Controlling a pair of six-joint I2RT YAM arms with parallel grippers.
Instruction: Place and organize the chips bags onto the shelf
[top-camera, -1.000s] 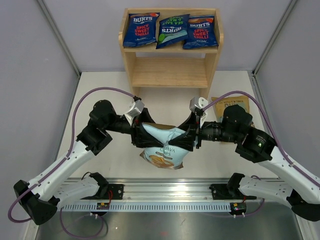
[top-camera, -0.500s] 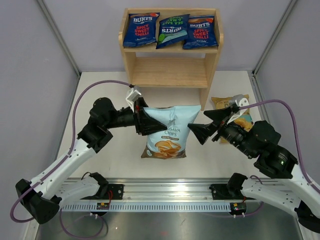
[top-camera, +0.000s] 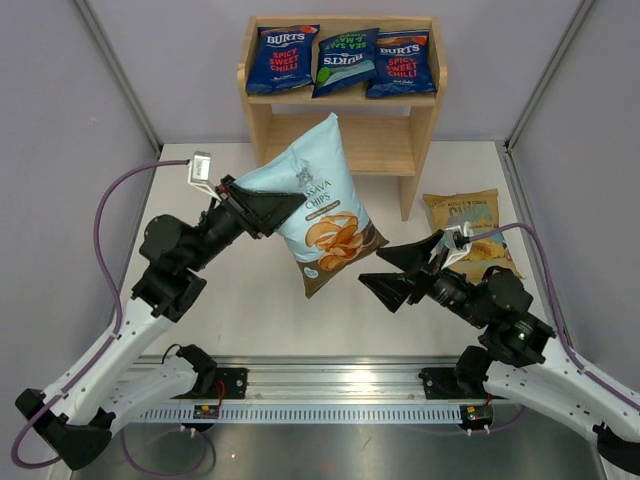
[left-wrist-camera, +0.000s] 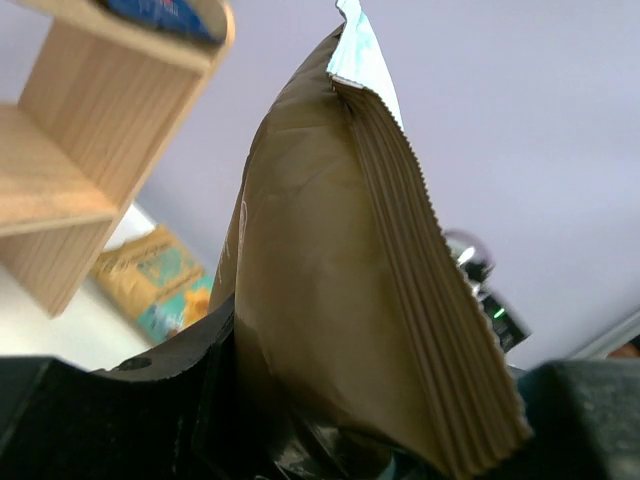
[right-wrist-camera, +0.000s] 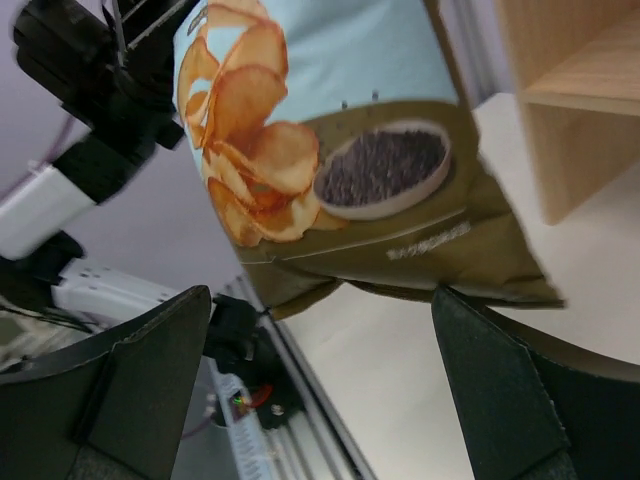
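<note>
My left gripper is shut on the left edge of the pale blue-tan chips bag and holds it tilted in the air in front of the shelf. The bag fills the left wrist view and hangs above the right gripper's fingers in the right wrist view. My right gripper is open and empty, just right of and below the bag. Three dark-blue Burts bags lie on the top tier: red, green, red. The yellow bag lies on the table at the right.
The shelf's lower tier holds nothing. Grey walls stand to the left and right. A metal rail runs along the near edge by the arm bases.
My left gripper has lifted the pale bag up and toward the shelf, tilting it. My right gripper has let go of the bag, opened, and pulled back toward the right.
</note>
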